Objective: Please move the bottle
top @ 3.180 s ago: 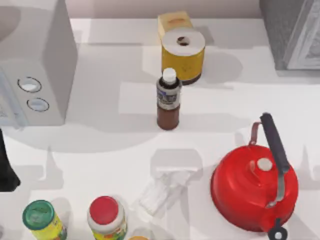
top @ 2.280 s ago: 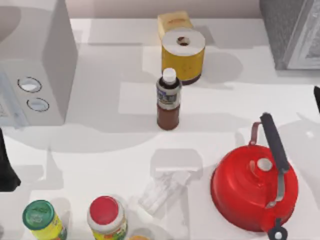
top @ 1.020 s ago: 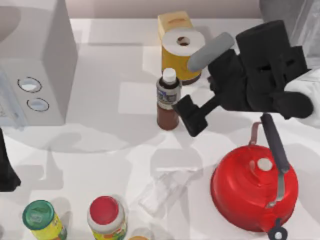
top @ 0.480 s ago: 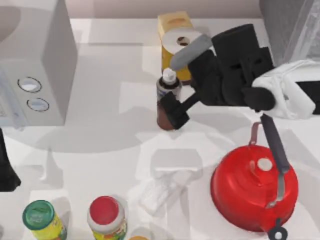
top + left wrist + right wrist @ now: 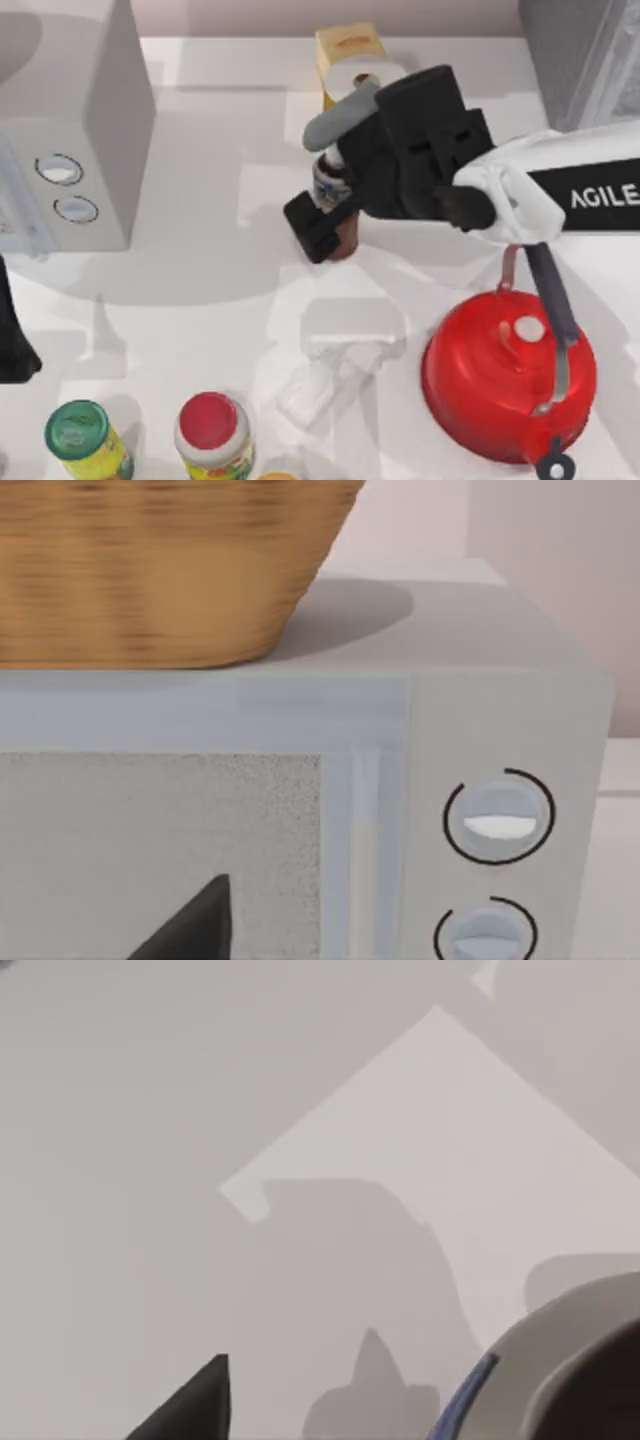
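top: right gripper (image 5: pixel 335 205) at the slim brown white-capped bottle (image 5: pixel 333 180), table centre, near yellow roll canister (image 5: pixel 345 80); fingers bracket it, closure unclear | left wrist: left arm parked facing grey microwave (image 5: pixel 400 740) | right wrist: table, part of the bottle at lower right | step: grasp; next: close, lift

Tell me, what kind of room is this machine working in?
Most likely a kitchen counter, though a rendered one. A microwave with round dials stands at the left, a red kettle sits at the right, and lidded jars line the near edge. The right pincer is at a small brown bottle.
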`<action>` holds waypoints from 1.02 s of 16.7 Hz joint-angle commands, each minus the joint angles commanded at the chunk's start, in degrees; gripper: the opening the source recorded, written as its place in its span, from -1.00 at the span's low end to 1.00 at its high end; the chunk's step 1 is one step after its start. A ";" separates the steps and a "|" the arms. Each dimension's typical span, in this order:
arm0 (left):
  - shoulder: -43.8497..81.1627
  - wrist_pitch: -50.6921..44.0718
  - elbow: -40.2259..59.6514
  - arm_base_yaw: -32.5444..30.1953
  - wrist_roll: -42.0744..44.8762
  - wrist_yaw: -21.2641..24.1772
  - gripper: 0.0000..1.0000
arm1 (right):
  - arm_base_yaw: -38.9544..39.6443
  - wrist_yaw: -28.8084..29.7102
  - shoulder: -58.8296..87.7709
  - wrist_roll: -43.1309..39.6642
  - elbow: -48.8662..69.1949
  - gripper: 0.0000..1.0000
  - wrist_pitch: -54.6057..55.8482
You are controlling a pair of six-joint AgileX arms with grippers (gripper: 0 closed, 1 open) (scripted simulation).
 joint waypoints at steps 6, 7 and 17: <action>0.00 0.00 0.00 0.00 0.00 0.00 1.00 | 0.00 0.00 0.00 0.00 0.00 0.55 0.00; 0.00 0.00 0.00 0.00 0.00 0.00 1.00 | 0.00 0.00 0.00 0.00 0.00 0.40 0.00; 0.00 0.00 0.00 0.00 0.00 0.00 1.00 | 0.00 0.00 0.00 0.00 0.00 -1.00 0.00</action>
